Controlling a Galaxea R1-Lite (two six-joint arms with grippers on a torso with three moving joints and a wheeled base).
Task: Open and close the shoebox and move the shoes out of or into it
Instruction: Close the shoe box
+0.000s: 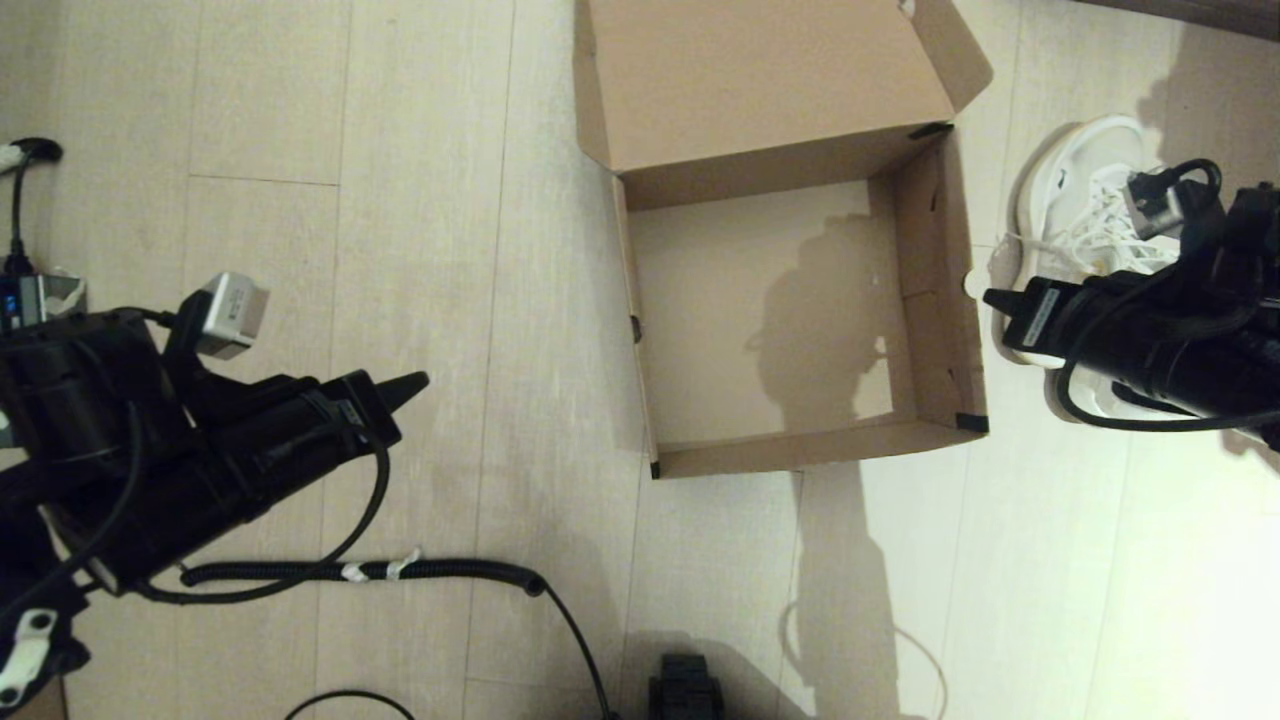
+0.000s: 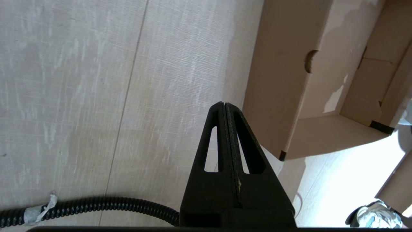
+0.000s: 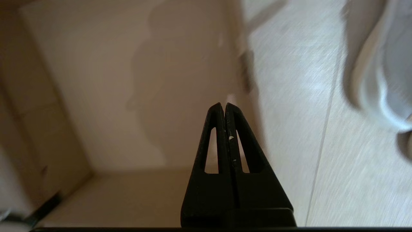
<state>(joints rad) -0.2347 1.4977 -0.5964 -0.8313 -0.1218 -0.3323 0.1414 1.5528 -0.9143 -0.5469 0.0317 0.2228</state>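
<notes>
The shoebox (image 1: 790,300) sits open on the pale wooden floor (image 1: 350,250) ahead of the robot, its lid (image 1: 760,80) folded back on the far side and its inside bare, with black tape at the near corners and shadow lying across its bottom; the left arm hangs low over the floor well to the left of the box, and its gripper (image 1: 415,385) points toward the box with the two fingers pressed flat together and nothing between them; the right arm reaches in from the right, and its gripper (image 1: 995,300) hovers just beside the right wall of the box, fingers likewise squeezed tight together and holding nothing; the shoes (image 1: 1085,215) lie on the floor just outside that right wall, partly hidden under the right arm, one white sneaker with white laces plainly in view and only a bit of pale sole below the arm; a black coiled cable (image 1: 400,570) trails across the floor near the left arm.
</notes>
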